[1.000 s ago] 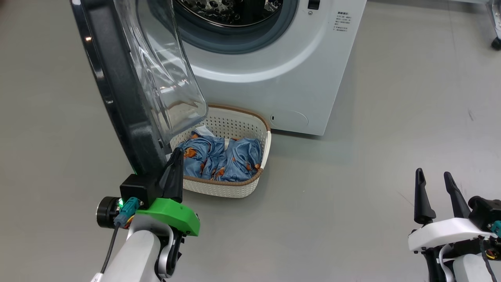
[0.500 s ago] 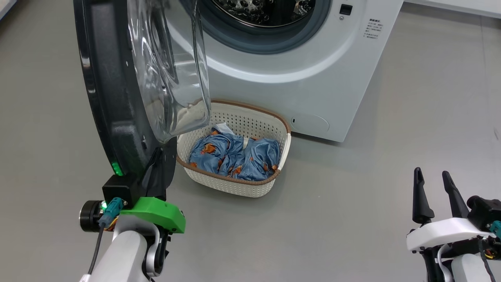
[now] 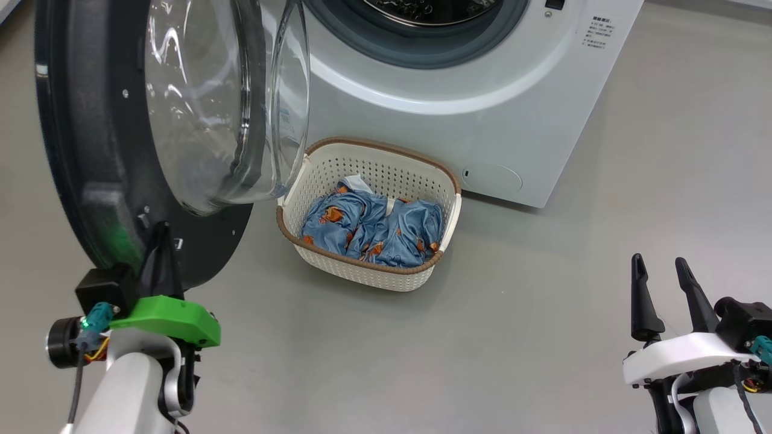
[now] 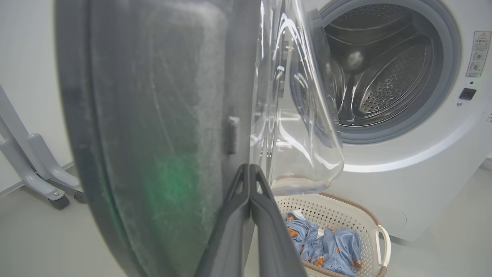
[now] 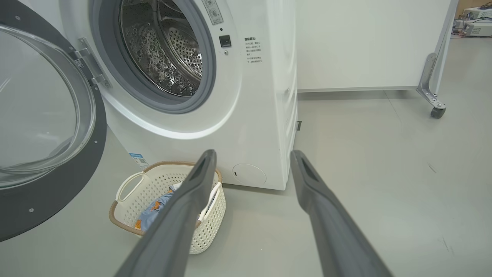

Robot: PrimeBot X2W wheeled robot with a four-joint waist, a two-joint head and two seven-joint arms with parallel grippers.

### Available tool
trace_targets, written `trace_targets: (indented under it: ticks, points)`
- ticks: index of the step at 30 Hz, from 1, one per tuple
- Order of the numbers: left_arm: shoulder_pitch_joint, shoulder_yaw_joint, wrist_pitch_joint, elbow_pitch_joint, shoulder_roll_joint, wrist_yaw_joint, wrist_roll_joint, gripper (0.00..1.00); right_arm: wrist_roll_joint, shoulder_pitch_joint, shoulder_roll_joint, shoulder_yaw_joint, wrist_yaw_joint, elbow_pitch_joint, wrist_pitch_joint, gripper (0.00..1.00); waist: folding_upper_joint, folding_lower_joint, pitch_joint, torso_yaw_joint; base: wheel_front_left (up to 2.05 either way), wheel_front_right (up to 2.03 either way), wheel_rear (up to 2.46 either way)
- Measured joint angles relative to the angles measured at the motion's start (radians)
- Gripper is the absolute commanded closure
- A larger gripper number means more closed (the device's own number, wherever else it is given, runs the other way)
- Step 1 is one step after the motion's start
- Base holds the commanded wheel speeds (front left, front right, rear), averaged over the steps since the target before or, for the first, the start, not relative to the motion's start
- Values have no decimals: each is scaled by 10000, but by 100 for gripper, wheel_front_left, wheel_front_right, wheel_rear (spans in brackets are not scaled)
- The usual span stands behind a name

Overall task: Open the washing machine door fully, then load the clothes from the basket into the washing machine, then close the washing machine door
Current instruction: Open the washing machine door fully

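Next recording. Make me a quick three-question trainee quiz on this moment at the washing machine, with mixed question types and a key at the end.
1. True or false: the clothes lie inside the basket.
2. Pick one. The left gripper is: (a) open in mid-air; (b) shut, at the black rim of the washing machine door; (c) shut on a basket handle.
3. Short answer: which gripper has its fingers spread apart with nothing between them?

Key: 1 true; 2 b; 3 the right gripper.
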State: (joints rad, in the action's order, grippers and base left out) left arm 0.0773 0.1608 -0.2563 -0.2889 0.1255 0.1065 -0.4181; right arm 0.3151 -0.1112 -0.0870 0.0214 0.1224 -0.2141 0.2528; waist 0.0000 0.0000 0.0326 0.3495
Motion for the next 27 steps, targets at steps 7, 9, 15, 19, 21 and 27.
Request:
trace_targets:
  ticks: [7,9,15,19,21,27]
  points:
    - [34,-876,0,-15,178,10,-370,100,-2,32,-157,77,0,71,0,0,0,0,303,-61,0,0,0]
    - [58,-1156,0,-38,201,56,-554,100,-2,68,-221,77,0,100,0,0,0,0,420,-91,0,0,0]
    - [398,-2073,0,-201,263,86,-878,100,0,261,-500,67,0,240,0,0,0,0,878,-186,0,0,0]
    - [768,-2577,0,-205,470,98,-1104,100,35,292,-621,42,0,347,0,0,0,0,1190,-227,0,0,0]
    - [889,-2731,0,-215,506,98,-1106,100,50,396,-736,-15,0,414,0,0,0,0,1359,-243,0,0,0]
    - [1270,-3298,0,-428,458,98,-1325,100,90,569,-1068,-127,0,558,0,0,0,0,1880,-264,0,0,0]
